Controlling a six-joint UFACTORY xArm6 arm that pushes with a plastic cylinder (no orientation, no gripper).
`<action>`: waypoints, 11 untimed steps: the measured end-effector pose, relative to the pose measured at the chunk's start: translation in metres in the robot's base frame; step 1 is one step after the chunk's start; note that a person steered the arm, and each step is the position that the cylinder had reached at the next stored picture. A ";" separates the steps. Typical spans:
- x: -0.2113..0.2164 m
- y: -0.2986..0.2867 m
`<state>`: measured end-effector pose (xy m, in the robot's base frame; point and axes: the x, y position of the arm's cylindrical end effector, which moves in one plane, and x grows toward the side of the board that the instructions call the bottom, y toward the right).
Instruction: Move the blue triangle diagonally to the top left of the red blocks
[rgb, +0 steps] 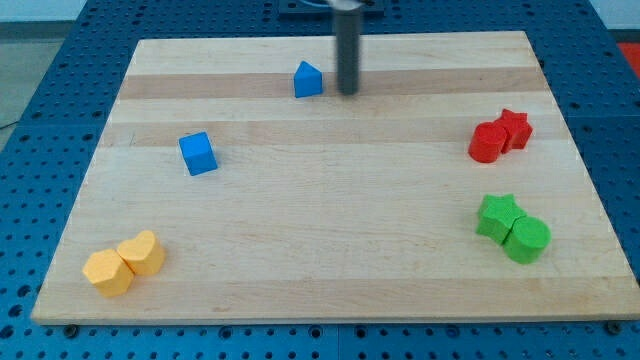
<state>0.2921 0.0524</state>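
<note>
The blue triangle (308, 79) lies near the view's top centre of the wooden board (320, 260). My tip (348, 92) stands just to the right of it, a small gap apart. Two red blocks sit together at the view's right: a red cylinder (487, 142) and a red star (514, 128) touching it. The blue triangle is far to the left of the red blocks and a little higher in the view.
A blue cube (198, 153) lies at the left middle. Two yellow blocks (124, 264) sit at the bottom left. A green star (497, 216) and a green cylinder (527, 240) sit at the bottom right.
</note>
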 end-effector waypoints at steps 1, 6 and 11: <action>-0.001 0.008; -0.026 -0.049; 0.022 0.020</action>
